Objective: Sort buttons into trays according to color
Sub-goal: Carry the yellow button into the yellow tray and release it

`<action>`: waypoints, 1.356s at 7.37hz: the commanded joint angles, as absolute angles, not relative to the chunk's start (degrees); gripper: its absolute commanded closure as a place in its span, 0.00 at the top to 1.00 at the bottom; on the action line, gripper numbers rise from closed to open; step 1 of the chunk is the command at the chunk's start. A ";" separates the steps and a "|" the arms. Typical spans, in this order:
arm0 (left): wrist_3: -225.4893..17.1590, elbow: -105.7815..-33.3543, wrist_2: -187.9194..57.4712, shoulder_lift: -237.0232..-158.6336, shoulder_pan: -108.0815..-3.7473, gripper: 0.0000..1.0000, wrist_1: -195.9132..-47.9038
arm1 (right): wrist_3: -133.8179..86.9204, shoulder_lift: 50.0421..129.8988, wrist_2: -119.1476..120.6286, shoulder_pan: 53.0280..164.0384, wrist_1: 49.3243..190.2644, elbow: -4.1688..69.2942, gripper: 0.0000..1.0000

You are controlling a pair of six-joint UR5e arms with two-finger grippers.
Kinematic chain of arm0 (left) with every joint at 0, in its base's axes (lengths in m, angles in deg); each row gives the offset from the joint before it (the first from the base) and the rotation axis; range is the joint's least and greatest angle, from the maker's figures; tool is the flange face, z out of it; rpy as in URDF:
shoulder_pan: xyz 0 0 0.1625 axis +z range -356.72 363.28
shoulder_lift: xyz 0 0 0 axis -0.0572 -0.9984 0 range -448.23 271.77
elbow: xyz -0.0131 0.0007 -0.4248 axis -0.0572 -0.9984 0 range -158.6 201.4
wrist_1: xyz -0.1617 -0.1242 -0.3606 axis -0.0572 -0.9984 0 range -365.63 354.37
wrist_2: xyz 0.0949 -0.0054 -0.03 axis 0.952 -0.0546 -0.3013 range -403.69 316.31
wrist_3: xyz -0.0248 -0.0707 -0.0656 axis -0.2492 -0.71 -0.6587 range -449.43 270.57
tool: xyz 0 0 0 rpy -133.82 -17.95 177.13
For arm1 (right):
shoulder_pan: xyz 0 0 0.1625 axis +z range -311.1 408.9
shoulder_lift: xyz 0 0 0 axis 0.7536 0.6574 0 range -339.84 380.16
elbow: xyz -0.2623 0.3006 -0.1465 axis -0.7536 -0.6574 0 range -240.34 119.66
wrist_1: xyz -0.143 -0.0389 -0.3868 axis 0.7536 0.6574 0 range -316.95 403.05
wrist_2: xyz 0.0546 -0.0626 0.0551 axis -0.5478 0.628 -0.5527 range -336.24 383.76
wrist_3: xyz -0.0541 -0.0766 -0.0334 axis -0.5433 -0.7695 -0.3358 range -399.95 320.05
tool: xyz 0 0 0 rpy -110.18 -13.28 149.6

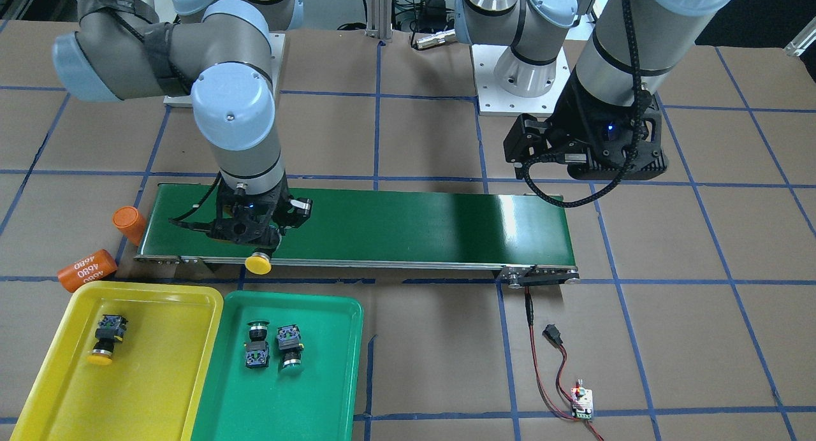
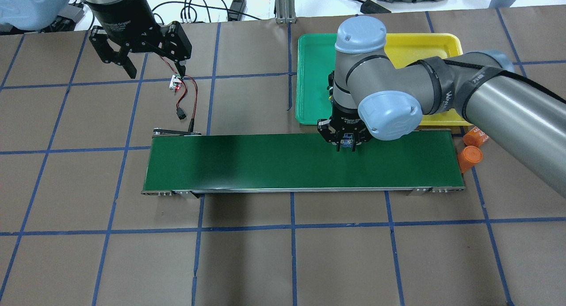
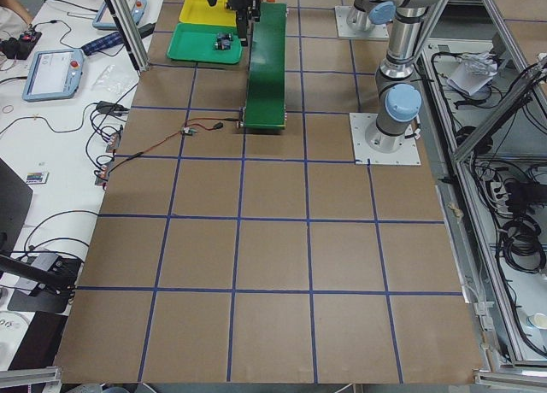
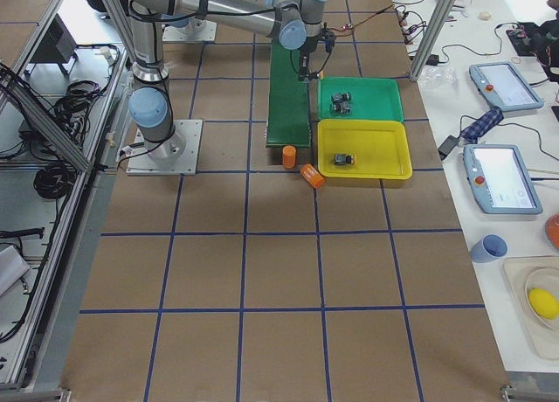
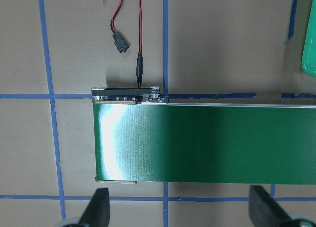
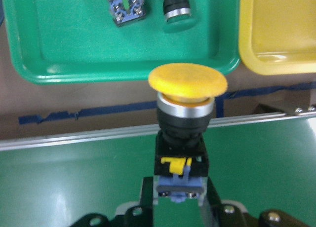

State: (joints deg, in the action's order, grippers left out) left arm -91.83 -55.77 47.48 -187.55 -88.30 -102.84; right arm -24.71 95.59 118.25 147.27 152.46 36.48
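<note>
My right gripper (image 1: pixel 255 246) is shut on the contact block of a yellow button (image 1: pixel 258 262), held on its side at the conveyor's edge nearest the trays. In the right wrist view the button's cap (image 6: pixel 187 84) points toward the trays. The yellow tray (image 1: pixel 146 289) holds one yellow button (image 1: pixel 107 339). The green tray (image 1: pixel 299 299) holds two green buttons (image 1: pixel 257 345) (image 1: pixel 290 347). My left gripper (image 2: pixel 154 69) is open and empty, high above the conveyor's other end; its fingers (image 5: pixel 98 209) stand wide apart.
The long dark-green conveyor belt (image 2: pixel 265 162) crosses the table. Two orange cylinders (image 1: pixel 86 270) (image 1: pixel 129 223) lie at its end beside the yellow tray. A red-black wire with a small board (image 1: pixel 581 403) lies by the belt's other end.
</note>
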 commanded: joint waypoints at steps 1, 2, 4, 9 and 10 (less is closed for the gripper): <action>-91.90 -55.77 47.45 -187.55 -88.30 1.00 -102.84 | -30.93 94.44 118.95 139.12 157.73 35.02 0.00; -91.90 -55.77 47.63 -187.55 -88.30 1.00 -102.84 | -35.60 92.86 118.95 136.29 159.48 34.93 0.00; -91.90 -55.85 47.63 -187.73 -88.30 1.00 -102.84 | -36.52 88.30 120.34 134.86 164.75 34.84 0.00; -92.16 -55.85 47.54 -187.73 -88.30 1.00 -102.84 | -41.36 85.47 123.26 131.26 166.09 34.93 0.85; -92.16 -55.85 47.54 -187.73 -88.30 1.00 -102.84 | -41.44 85.55 123.25 131.26 166.70 34.93 0.96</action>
